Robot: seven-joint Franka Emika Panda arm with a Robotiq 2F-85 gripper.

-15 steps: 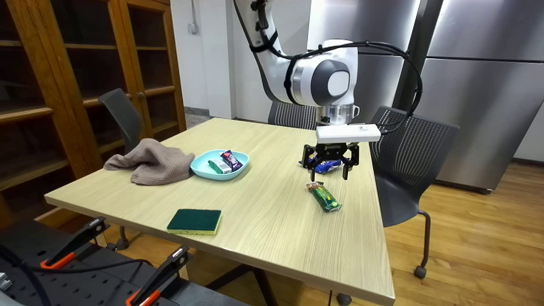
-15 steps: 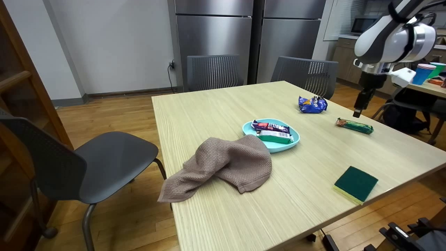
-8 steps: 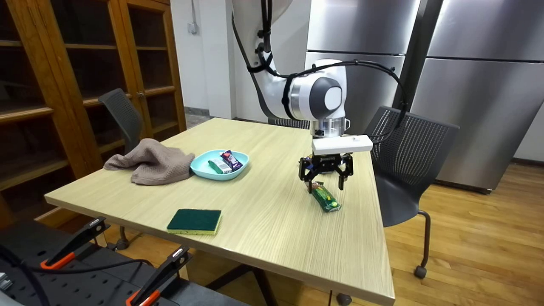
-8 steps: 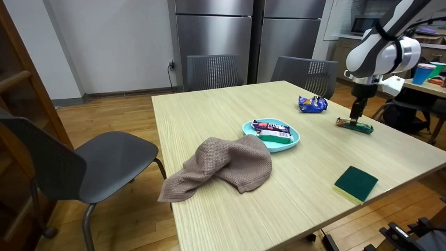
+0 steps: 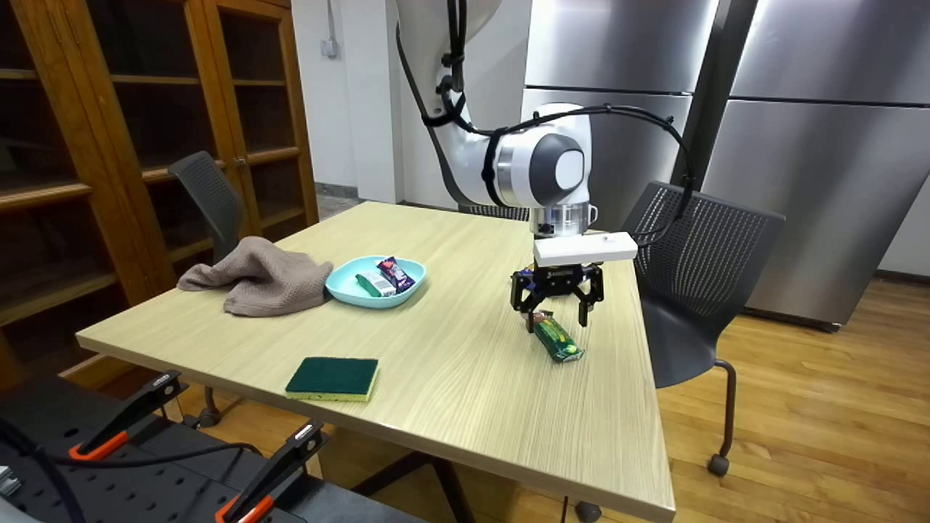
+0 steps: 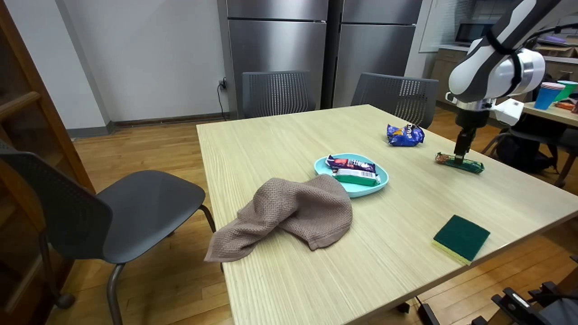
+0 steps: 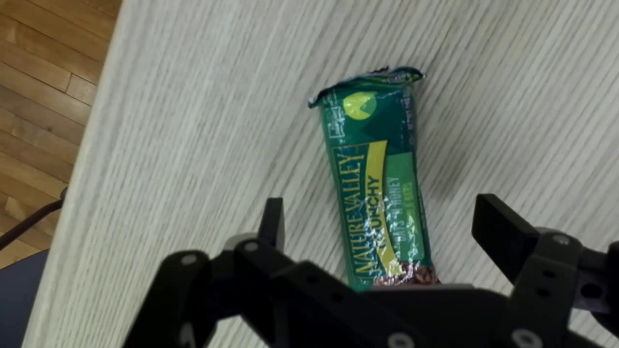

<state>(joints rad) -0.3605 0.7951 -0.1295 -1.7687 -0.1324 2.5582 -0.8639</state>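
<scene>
A green granola bar (image 7: 377,183) in a shiny wrapper lies flat on the table, its lower end hidden by the gripper body in the wrist view. My gripper (image 7: 380,210) stands open astride it, one black finger on each side, with a gap on both sides of the wrapper. In both exterior views the gripper (image 5: 556,324) points straight down, its fingertips low over the bar (image 5: 558,343). Just behind it sits a crumpled blue packet (image 6: 405,135), partly covered by the gripper in an exterior view.
A light-blue dish (image 6: 383,183) holds a purple packet (image 6: 351,163) and a green-and-white bar (image 6: 356,178). Beside the dish lies a brown towel (image 6: 289,207). A green-topped sponge (image 5: 333,376) is near the table's edge. Dark chairs (image 5: 701,269) stand around the table.
Over the last second my open gripper has come down in an exterior view, from above the granola bar to around it. In the latest half second it has barely moved.
</scene>
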